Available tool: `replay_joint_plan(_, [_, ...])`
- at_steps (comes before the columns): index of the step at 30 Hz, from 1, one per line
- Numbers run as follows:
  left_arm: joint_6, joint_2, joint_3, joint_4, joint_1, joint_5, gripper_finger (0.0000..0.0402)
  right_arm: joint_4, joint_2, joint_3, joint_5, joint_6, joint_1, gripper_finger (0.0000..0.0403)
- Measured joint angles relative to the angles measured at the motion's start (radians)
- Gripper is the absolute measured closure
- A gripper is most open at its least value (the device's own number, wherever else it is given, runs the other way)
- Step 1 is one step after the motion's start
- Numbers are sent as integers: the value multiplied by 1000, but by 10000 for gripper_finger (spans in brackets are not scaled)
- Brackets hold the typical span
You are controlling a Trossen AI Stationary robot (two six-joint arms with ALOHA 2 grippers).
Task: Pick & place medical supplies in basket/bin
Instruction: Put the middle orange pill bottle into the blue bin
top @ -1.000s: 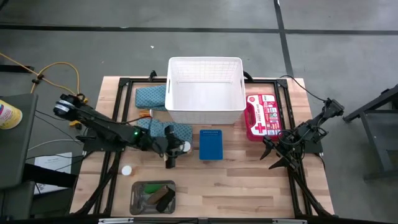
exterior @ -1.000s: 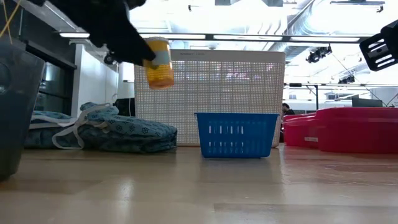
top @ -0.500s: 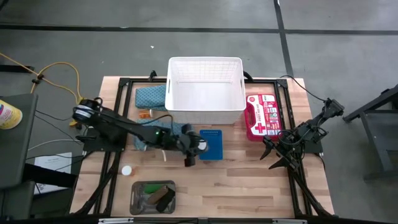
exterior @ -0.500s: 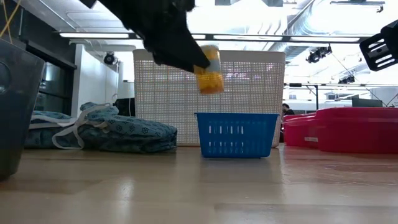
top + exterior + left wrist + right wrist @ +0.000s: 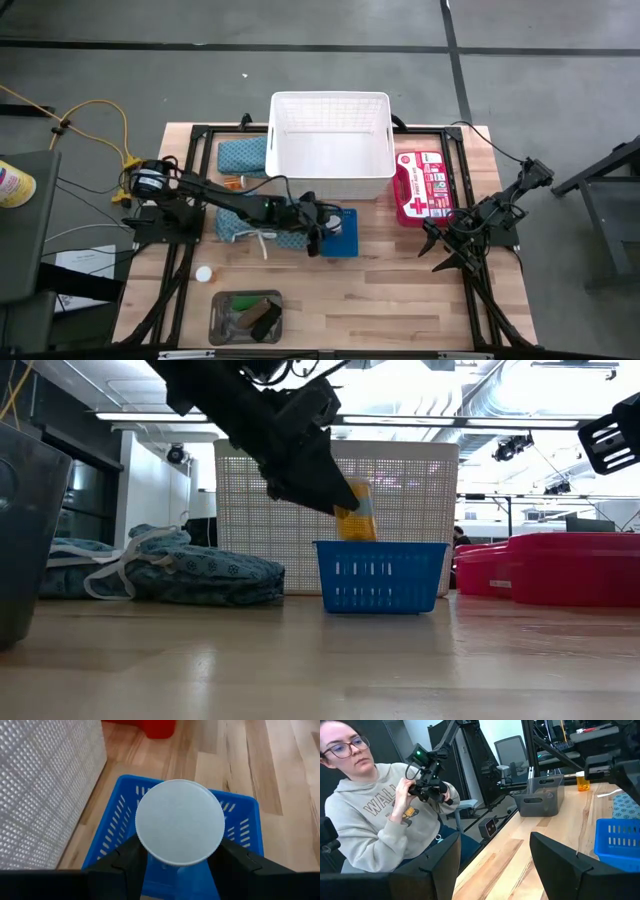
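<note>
Teal folded cloths point(image 5: 240, 158) are seen at the left, beside the white basket point(image 5: 330, 146). An orange vial point(image 5: 354, 512) with a white cap point(image 5: 180, 821) is pinched in the left gripper point(image 5: 318, 228) jaws, just above the small blue basket point(image 5: 339, 232). A red first-aid kit point(image 5: 422, 186) is set further right. Open table is left near the right gripper point(image 5: 448, 254), whose jaws are spread

The desk point(image 5: 380, 280) is pale, smooth wood planking; the blue bin point(image 5: 380, 575) is slotted glossy plastic; the vial's white cap point(image 5: 180, 822) looks matt and ridged-edged.
</note>
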Motion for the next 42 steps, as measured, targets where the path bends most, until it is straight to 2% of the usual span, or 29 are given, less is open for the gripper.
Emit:
replay_joint_plan(12, [-14,-2,84,-149,-2,-13,227,0,0,0,0,0,0,177])
replay_joint_plan(16, [-10,10,88,-147,-1,-54,227,0,0,0,0,0,0,177])
replay_joint_plan(25, [-13,83,97,-133,26,-50,227,2,4,0,-2,0,0,177])
replay_joint_plan(42, [-31,97,97,-170,57,-51,227,2,25,0,0,0,0,177])
